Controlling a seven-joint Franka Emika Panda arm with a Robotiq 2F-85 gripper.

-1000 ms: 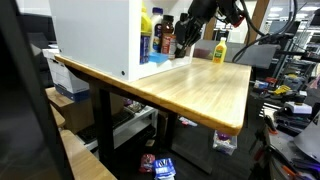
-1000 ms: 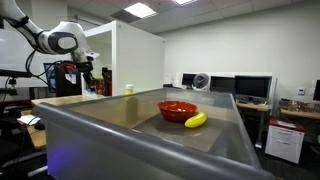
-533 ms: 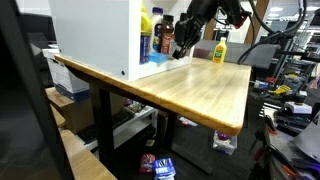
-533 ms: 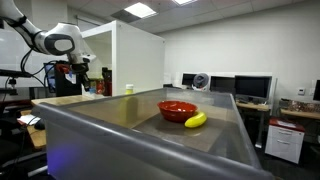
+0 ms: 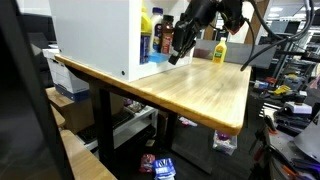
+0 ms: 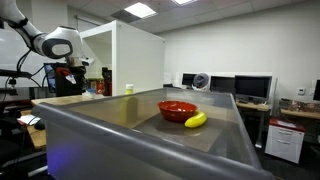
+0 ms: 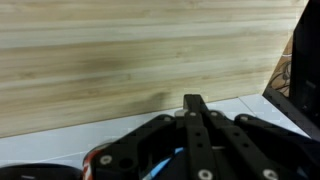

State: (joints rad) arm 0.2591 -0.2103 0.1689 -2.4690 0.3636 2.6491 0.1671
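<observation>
— Claw (image 7: 194,103) first: in the wrist view we see its two black fingers pressed together with nothing between them, hanging over the pale wooden tabletop (image 7: 120,60).

— Agreed. Reading an exterior view from the left, we have the tall white open-fronted cabinet (image 5: 95,35). Inside it stands the blue plastic bottle with a dark blue cap (image 5: 147,42), then the dark plastic bottle (image 5: 163,35), upright and just beside the blue one.

— And the claw (image 5: 177,50) sits just right of that dark bottle. We can't tell whether they touch.

— Further right, well apart, the yellow squeeze bottle (image 5: 219,50) stands on the tabletop.

— If the dark bottle is our concern, we judge the fingers must spread before closing in. We'd also keep the approach level, so we don't tip it into its blue neighbour.
</observation>
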